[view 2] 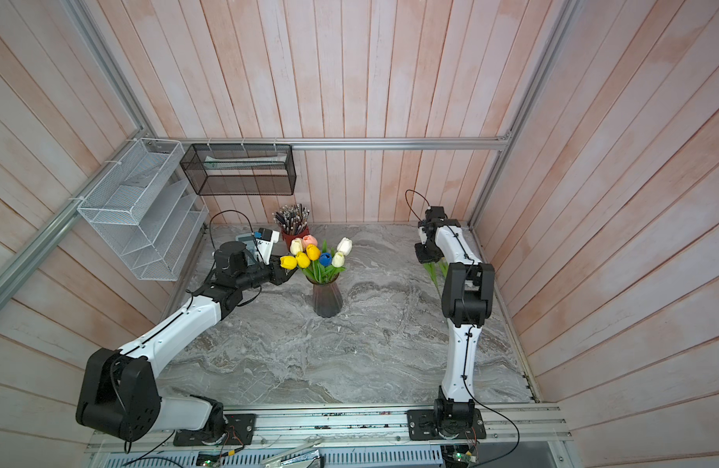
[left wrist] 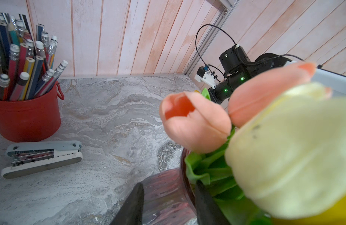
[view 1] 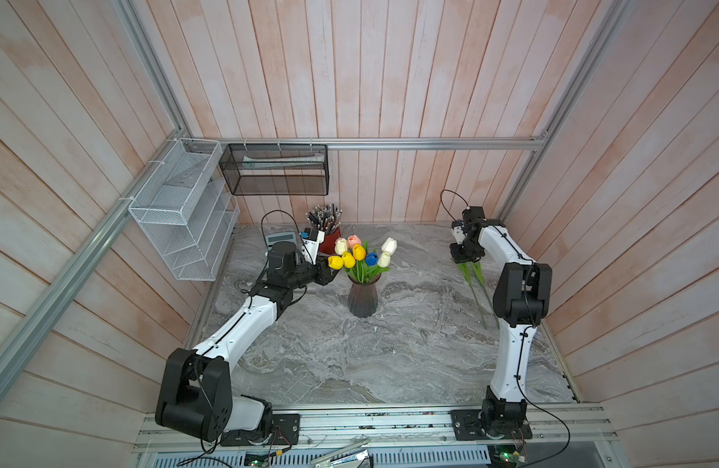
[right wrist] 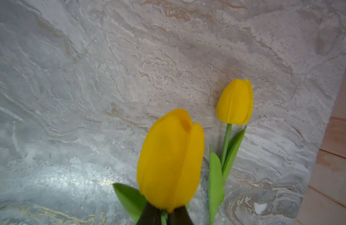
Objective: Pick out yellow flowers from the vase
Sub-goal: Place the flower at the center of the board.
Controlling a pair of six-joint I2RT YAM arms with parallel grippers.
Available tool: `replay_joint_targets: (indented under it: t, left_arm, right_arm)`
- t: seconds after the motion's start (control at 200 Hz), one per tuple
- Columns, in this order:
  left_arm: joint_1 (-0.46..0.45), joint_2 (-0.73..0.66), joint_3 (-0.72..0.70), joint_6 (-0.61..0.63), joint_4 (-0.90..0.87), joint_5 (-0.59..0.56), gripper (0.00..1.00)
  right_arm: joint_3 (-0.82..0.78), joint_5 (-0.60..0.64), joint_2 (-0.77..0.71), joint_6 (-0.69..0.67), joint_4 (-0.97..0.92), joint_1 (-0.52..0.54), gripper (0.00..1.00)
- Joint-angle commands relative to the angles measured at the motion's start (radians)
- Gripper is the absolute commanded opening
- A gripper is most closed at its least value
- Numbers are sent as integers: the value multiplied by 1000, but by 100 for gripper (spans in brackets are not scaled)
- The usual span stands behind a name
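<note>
The dark ribbed vase (view 1: 363,300) (view 2: 327,300) stands mid-table. Three yellow flowers (view 1: 348,259) (view 2: 303,259) lean out on its left side. My left gripper (view 1: 329,276) (left wrist: 169,183) is shut on the vase (left wrist: 164,194) at the neck, one finger outside and one inside the rim among the leaves. At the far right my right gripper (view 1: 464,257) (right wrist: 164,211) is shut on the stem of a yellow flower (right wrist: 171,159), low over the table. Another yellow flower (right wrist: 235,102) lies flat beside it. Their green stems (view 1: 475,289) trail toward the front.
White tulips (view 1: 389,246), pink tulips (left wrist: 195,120) and a blue tulip (view 1: 372,258) share the vase. A red pencil cup (view 1: 329,242) (left wrist: 27,118), a stapler (left wrist: 41,157) and a calculator (view 1: 280,239) sit behind the left gripper. A white wire rack (view 1: 183,210) and a black mesh basket (view 1: 274,170) hang on the walls.
</note>
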Motion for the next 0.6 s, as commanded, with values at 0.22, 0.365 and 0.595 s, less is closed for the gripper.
replay_joint_targets:
  t: [0.22,0.365,0.595]
  left_arm:
    - [14,-26,-23,1,5,14,44]
    - [16,-24,-23,0,5,19,44]
    - [22,-19,-23,-5,8,31,44]
  right_arm:
    - [-20,-3,52,15,84,-23,13]
    - [-40,-26,40,28,91,-30,13]
    - [-96,-89,-61,45,96,-33,19]
